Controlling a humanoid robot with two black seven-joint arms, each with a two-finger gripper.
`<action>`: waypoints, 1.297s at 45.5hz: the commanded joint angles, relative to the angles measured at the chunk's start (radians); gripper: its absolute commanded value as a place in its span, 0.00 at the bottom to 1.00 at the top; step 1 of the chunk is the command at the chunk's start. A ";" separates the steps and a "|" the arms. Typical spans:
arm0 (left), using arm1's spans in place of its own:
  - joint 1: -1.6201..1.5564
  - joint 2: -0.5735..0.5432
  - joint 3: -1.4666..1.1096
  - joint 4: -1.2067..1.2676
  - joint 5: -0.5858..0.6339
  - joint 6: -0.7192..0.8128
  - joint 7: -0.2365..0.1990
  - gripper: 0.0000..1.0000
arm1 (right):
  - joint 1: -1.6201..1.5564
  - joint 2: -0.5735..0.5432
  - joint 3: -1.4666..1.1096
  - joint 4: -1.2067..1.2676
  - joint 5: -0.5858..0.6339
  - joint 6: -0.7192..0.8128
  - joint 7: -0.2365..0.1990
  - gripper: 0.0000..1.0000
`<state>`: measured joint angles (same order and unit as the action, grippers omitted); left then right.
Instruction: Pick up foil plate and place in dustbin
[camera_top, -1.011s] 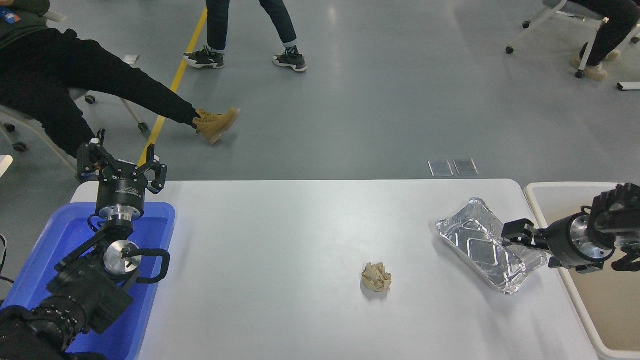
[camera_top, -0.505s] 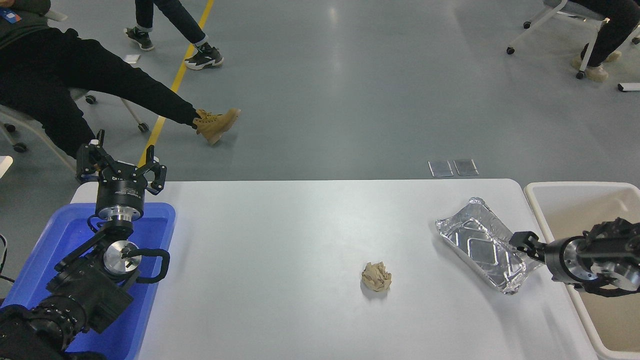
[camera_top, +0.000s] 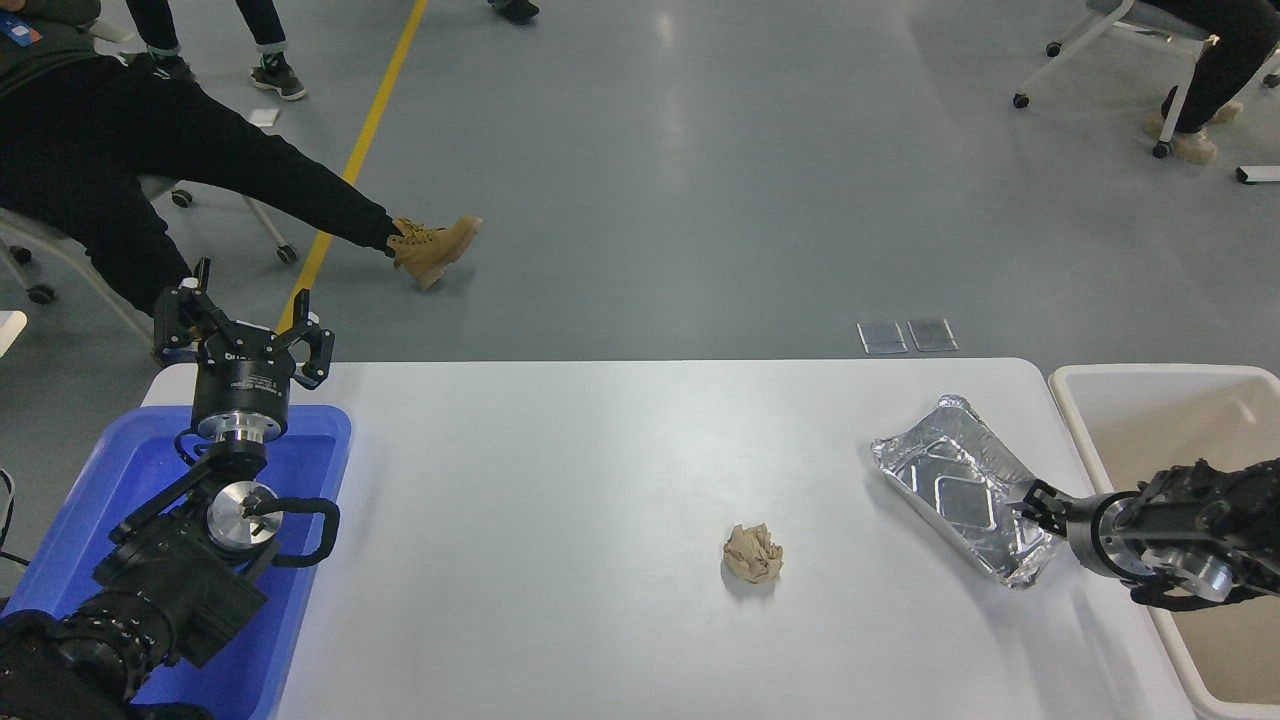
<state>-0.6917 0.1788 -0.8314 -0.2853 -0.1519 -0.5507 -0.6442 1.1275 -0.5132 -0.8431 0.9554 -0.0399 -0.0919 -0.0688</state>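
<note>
No brand, label or writing can be read on anything here: the small white print on the collar of the left gripper is too fine to make out. That gripper is parked at the lower left above the blue tray, its fingers spread wide and holding nothing.

The right gripper comes in from the right edge across the near part of the dustbin and meets the foil plate at its right rim, near the plate's near corner. How far its fingers stand apart I cannot tell, since they are small and dark against the foil. The plate lies flat on the white table, stretching up and to the left from the gripper, just beside the dustbin's left wall. The crumpled paper ball sits well to the gripper's left, a little nearer the camera.

Against half a second ago, the right arm has dropped lower and closer to the near edge, its tips now at the rim. Plate and ball lie as before. The walking person's feet have shifted toward the upper left
</note>
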 joint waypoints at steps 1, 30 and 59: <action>0.000 0.001 0.000 0.000 0.000 0.000 0.000 0.99 | -0.022 0.010 0.002 -0.020 -0.008 -0.003 0.000 0.60; 0.000 -0.001 0.000 0.000 0.000 0.000 0.000 0.99 | -0.048 0.030 0.002 -0.018 -0.080 -0.014 0.012 0.00; 0.000 0.001 0.002 0.000 0.002 -0.002 0.000 0.99 | 0.421 -0.312 -0.076 0.339 -0.241 0.107 0.004 0.00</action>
<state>-0.6919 0.1790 -0.8306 -0.2854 -0.1510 -0.5509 -0.6443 1.2868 -0.6694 -0.8293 1.1100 -0.1991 -0.0563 -0.0587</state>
